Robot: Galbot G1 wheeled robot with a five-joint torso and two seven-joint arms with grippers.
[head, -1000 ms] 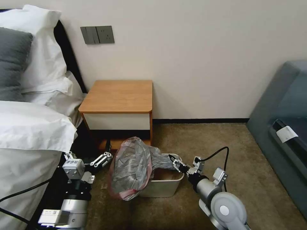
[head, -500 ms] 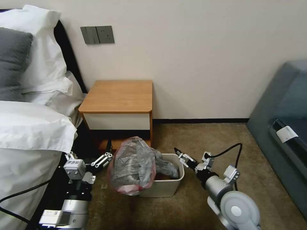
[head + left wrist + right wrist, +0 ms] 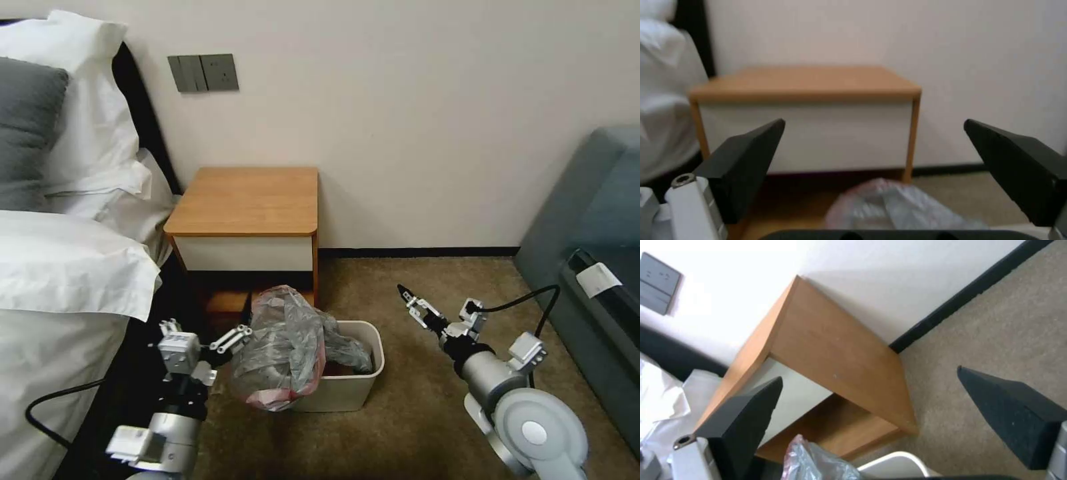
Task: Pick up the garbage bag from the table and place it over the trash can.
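The fitting step is judged half done. The left gripper [image 3: 235,338], fingers spread and holding nothing, is poised beside the crinkly translucent grey garbage bag with a pinkish-red rim [image 3: 283,347], bunched over the left rim of the cream plastic trash can [image 3: 347,393]; spreading the rim is called for. The right gripper [image 3: 415,305], fingers apart, is held over carpet, with the orange-brown wooden table [image 3: 250,200] beyond.

Trash can [image 3: 347,393] stands on brown carpet [image 3: 427,293].
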